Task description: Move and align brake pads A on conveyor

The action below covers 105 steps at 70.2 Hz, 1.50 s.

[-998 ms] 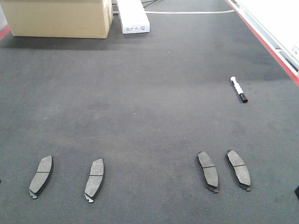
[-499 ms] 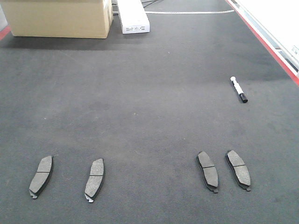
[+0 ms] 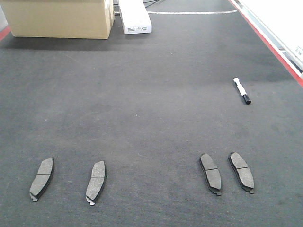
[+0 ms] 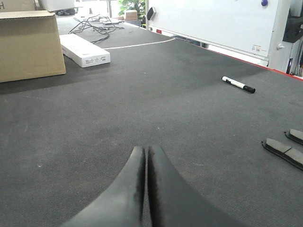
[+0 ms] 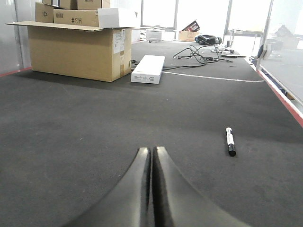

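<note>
Charcoal felt-like conveyor (image 3: 151, 118) filling the front view, red strip along its right edge, another bit of red at the far left edge; four brake pads A lying flat in a row near the near edge, each lengthwise toward the far end: far-left pad (image 3: 41, 178) and second pad (image 3: 96, 181) well apart on the left side, both leaning slightly rightward at the top; third pad (image 3: 210, 173) and far-right pad (image 3: 241, 171) close beside each other on the right side but not touching, both leaning slightly leftward at the top; wide bare stretch of belt between the two pairs; black-and-white marker pen (image 3: 242, 91) lying near the right edge, farther up the belt than the right pair, black cap toward the near side; cardboard box (image 3: 59, 18) at the far left corner, white carton (image 3: 135, 16) just beside it to the right; cables (image 5: 201, 51) beyond, at the far end; left gripper (image 4: 146, 156) well above the belt, black fingers pressed together with only a thin seam between, nothing held, two pads showing at the right margin of its wrist view; right gripper (image 5: 152, 156) likewise clenched, empty, fingertips meeting over bare belt, pen ahead and to its right
</note>
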{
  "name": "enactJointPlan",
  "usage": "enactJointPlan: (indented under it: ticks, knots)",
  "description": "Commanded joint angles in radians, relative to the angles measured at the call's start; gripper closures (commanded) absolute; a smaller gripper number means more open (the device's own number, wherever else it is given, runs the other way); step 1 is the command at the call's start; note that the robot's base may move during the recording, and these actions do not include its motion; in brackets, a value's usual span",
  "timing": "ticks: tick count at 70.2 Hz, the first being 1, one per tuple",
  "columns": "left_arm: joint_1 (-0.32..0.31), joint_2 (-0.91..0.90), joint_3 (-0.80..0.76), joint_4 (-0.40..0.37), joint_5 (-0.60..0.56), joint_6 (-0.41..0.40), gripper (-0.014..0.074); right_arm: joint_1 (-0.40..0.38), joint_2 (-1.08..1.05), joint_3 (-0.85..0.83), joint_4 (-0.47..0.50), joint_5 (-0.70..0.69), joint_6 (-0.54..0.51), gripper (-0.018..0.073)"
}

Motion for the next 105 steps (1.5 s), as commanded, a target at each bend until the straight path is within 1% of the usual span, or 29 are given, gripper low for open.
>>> enactJointPlan:
  ticks: [1, 13, 19, 25, 33, 35, 40, 44, 48, 51, 55, 58, 70, 75, 105]
  knots:
    - [-0.004, 0.017, -0.026, 0.002, -0.076, -0.010, 0.0604, -0.004, 0.013, -0.026, -0.002, -0.067, 0.000, 0.0568]
    - [-0.002, 0.017, -0.014, 0.004, -0.078, -0.009, 0.0604, -0.004, 0.013, -0.026, -0.002, -0.066, 0.000, 0.0568]
    - [0.022, 0.005, 0.000, 0.003, -0.088, 0.002, 0.0604, -0.004, 0.013, -0.026, -0.002, -0.066, 0.000, 0.0568]
    - [0.081, -0.011, 0.028, -0.003, -0.119, 0.014, 0.0604, -0.004, 0.013, -0.026, -0.002, -0.066, 0.000, 0.0568]
    - [0.170, -0.045, 0.084, -0.059, -0.204, 0.049, 0.0604, -0.004, 0.013, -0.026, -0.002, -0.066, 0.000, 0.0568]
    - [0.189, -0.054, 0.100, -0.077, -0.232, 0.063, 0.0604, -0.004, 0.013, -0.026, -0.002, -0.066, 0.000, 0.0568]
    - [0.245, -0.075, 0.150, -0.150, -0.284, 0.108, 0.0604, -0.004, 0.013, -0.026, -0.002, -0.066, 0.000, 0.0568]
    - [0.283, -0.086, 0.195, -0.206, -0.326, 0.126, 0.0604, -0.004, 0.013, -0.026, -0.002, -0.066, 0.000, 0.0568]
    - [0.315, -0.097, 0.242, -0.223, -0.371, 0.125, 0.0604, -0.004, 0.013, -0.026, -0.002, -0.066, 0.000, 0.0568]
    - [0.327, -0.107, 0.277, -0.225, -0.402, 0.124, 0.0604, -0.004, 0.013, -0.026, -0.002, -0.066, 0.000, 0.0568]
    - [0.335, -0.126, 0.314, -0.226, -0.442, 0.123, 0.0604, -0.004, 0.013, -0.026, -0.002, -0.066, 0.000, 0.0568]
    - [0.335, -0.143, 0.310, -0.225, -0.392, 0.127, 0.0604, -0.004, 0.013, -0.026, -0.002, -0.066, 0.000, 0.0568]
    - [0.335, -0.253, 0.311, -0.225, -0.326, 0.178, 0.0604, -0.004, 0.013, -0.026, -0.002, -0.064, 0.000, 0.0568]
    - [0.335, -0.247, 0.311, -0.219, -0.323, 0.193, 0.0604, -0.004, 0.013, -0.026, -0.002, -0.064, 0.000, 0.0568]
    - [0.335, -0.247, 0.310, -0.216, -0.314, 0.193, 0.0604, -0.004, 0.013, -0.026, -0.002, -0.062, 0.000, 0.0568]
